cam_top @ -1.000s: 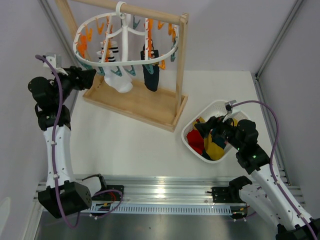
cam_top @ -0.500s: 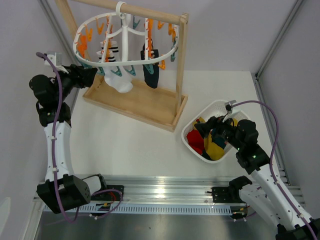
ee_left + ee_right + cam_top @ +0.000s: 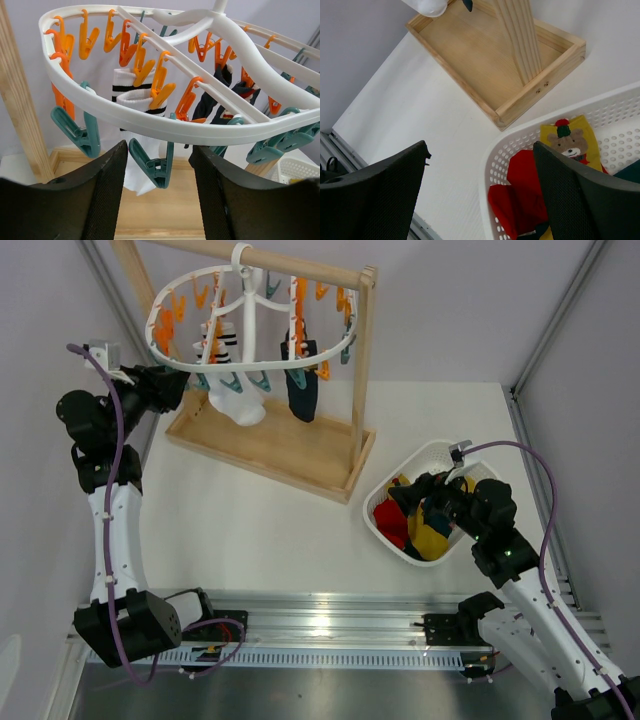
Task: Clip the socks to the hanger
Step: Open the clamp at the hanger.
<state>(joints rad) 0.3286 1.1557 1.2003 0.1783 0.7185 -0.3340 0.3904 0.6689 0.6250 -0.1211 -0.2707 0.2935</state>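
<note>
Left hand is about half open, empty, right up by the hanger and its teal pegs. Right hand is open and empty too (hanging over the socks in the white basket).

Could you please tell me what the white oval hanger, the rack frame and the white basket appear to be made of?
White oval drying hanger: likely moulded plastic, smooth with a slight sheen. Light rack frame: apparently unpainted wood, grain lines visible. White perforated basket: probably plastic, matte, with regular moulded holes.
</note>
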